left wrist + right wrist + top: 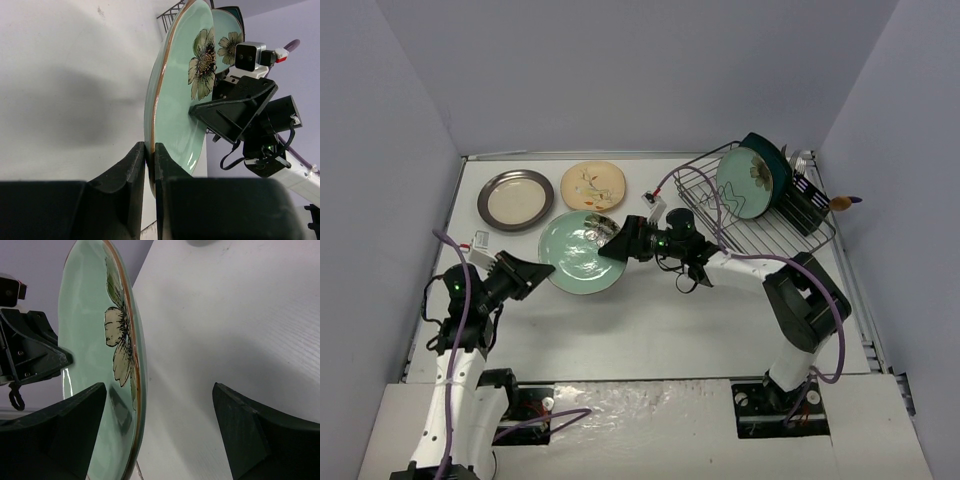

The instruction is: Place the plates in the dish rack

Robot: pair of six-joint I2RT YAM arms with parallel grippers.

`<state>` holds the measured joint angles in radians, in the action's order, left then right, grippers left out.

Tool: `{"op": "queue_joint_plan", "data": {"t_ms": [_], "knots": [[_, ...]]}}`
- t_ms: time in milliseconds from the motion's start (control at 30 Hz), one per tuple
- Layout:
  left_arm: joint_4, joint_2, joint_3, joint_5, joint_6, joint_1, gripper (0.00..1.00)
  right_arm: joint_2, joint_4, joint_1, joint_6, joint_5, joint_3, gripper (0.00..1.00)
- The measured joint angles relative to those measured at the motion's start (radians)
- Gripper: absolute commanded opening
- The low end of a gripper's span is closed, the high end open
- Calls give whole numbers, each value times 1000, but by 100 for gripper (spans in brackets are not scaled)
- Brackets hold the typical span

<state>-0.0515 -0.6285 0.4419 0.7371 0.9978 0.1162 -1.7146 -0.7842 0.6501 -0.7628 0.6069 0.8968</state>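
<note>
A mint round plate with a dark flower (578, 256) is held tilted above the table. My left gripper (544, 272) is shut on its left rim; in the left wrist view (150, 156) both pads clamp the plate's edge (175, 100). My right gripper (612, 246) is open, with its fingers on either side of the plate's right rim (135, 355) and not touching it. The silver wire dish rack (760, 232) at the back right holds a second mint flower plate (744, 182) upright, with a dark teal plate (772, 158) behind it.
A cream plate with a dark-grey rim (515, 198) and a cream floral plate (592, 185) lie flat at the back left. The black cutlery caddy (808, 203) sits at the rack's right end, close to the right wall.
</note>
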Motion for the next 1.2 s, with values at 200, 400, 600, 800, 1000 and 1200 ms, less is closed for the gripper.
{"op": "queue_joint_plan", "data": {"t_ms": [200, 400, 600, 800, 1000, 1200], "knots": [[7, -15, 0, -2, -14, -10, 0, -13, -30, 6, -32, 33, 5, 31], [1, -45, -4, -22, -37, -10, 0, 14, -31, 5, -46, 44, 2, 2], [43, -56, -6, 7, -38, -17, 26, 105, 29, -1, 8, 21, -17, 0], [-45, -83, 29, -26, -106, -23, 64, 198, 207, -23, 173, -33, -18, 0], [-268, -155, 213, -125, -252, -22, 95, 290, 521, -109, 415, -163, 36, 0], [-495, -287, 465, -285, -451, -21, 97, 391, 725, -211, 690, -392, 189, 0]]}}
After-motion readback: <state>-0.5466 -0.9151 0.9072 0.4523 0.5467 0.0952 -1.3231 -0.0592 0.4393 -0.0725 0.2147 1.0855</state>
